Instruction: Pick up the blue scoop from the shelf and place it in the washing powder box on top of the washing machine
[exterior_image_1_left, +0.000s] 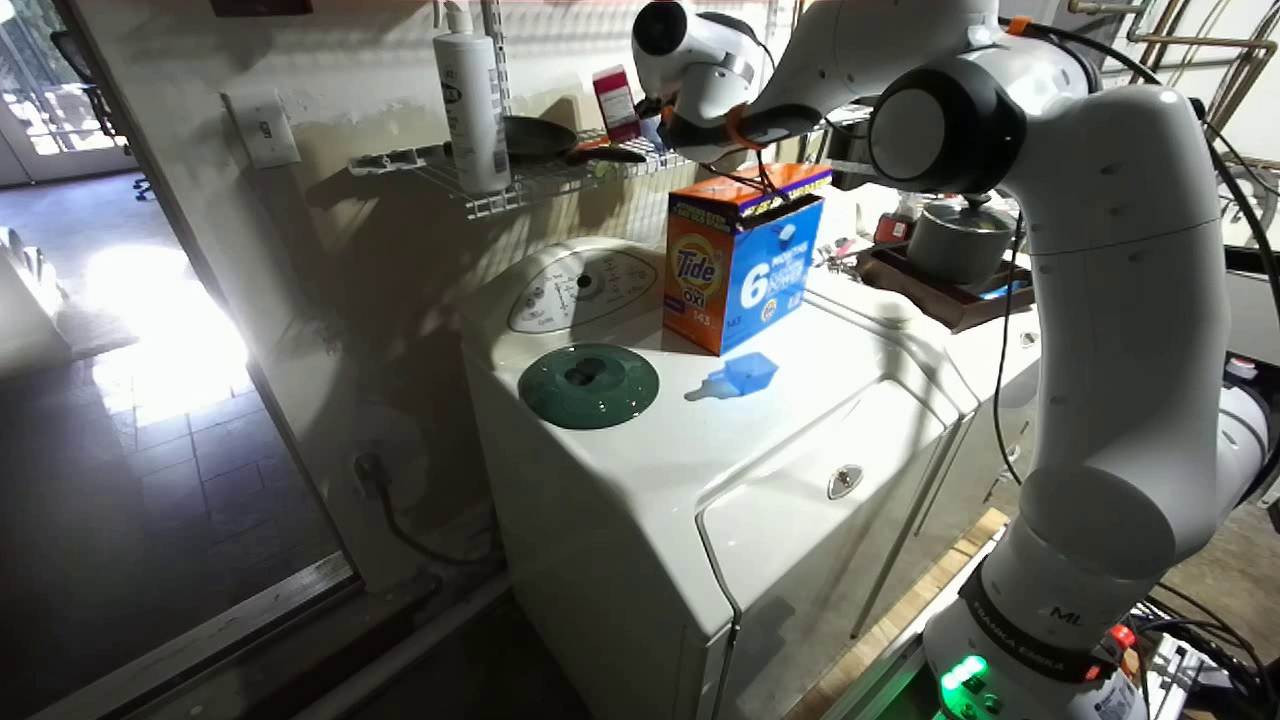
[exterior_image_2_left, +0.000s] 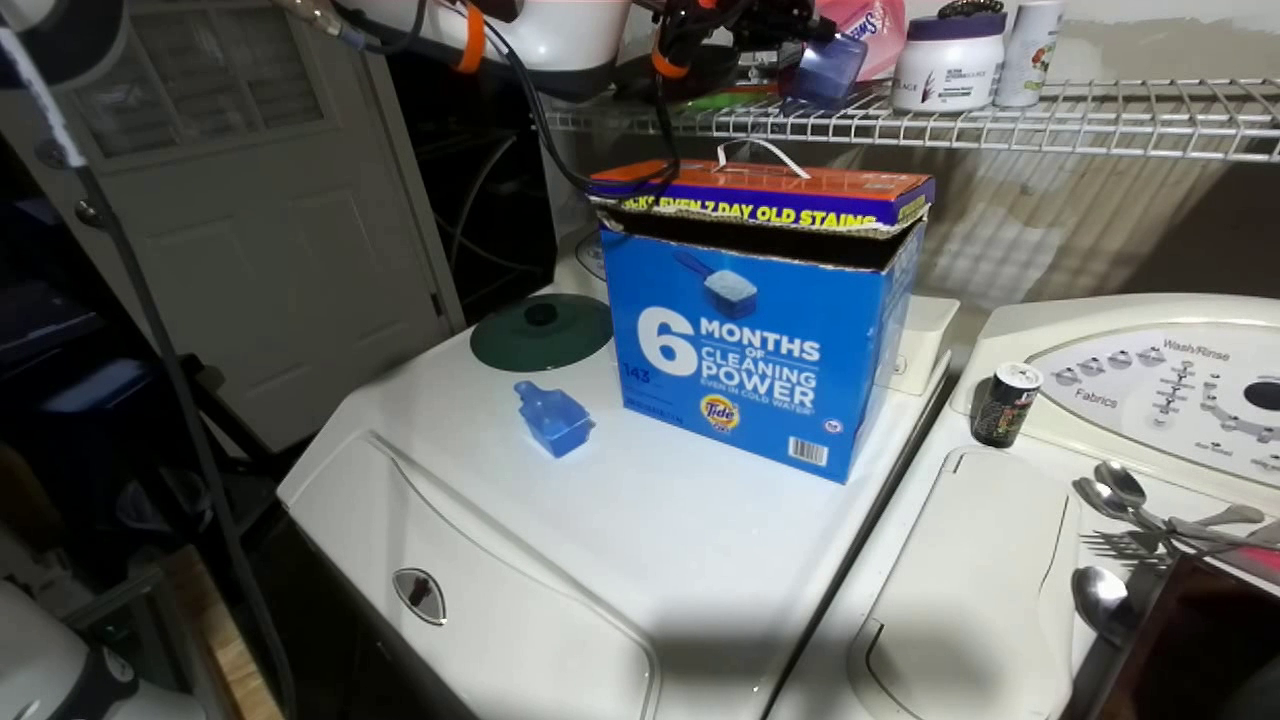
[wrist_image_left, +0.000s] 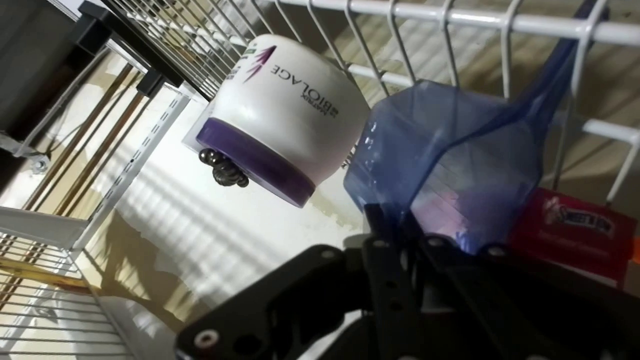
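Two white machines (exterior_image_2_left: 640, 530) stand side by side in an exterior view, one wire shelf (exterior_image_2_left: 1040, 128) running above them. One machine bears one washing powder box (exterior_image_2_left: 755, 345), a gap showing beneath its top, and one round green lid (exterior_image_2_left: 520, 345). The one gripper (wrist_image_left: 392, 215) has its two fingers (wrist_image_left: 387, 280) pinched nearly together on the wall of one blue scoop (wrist_image_left: 430, 132) at the shelf, though whether scoop and shelf touch I cannot tell; a second blue scoop (exterior_image_2_left: 555, 422) lies on that machine near the box.
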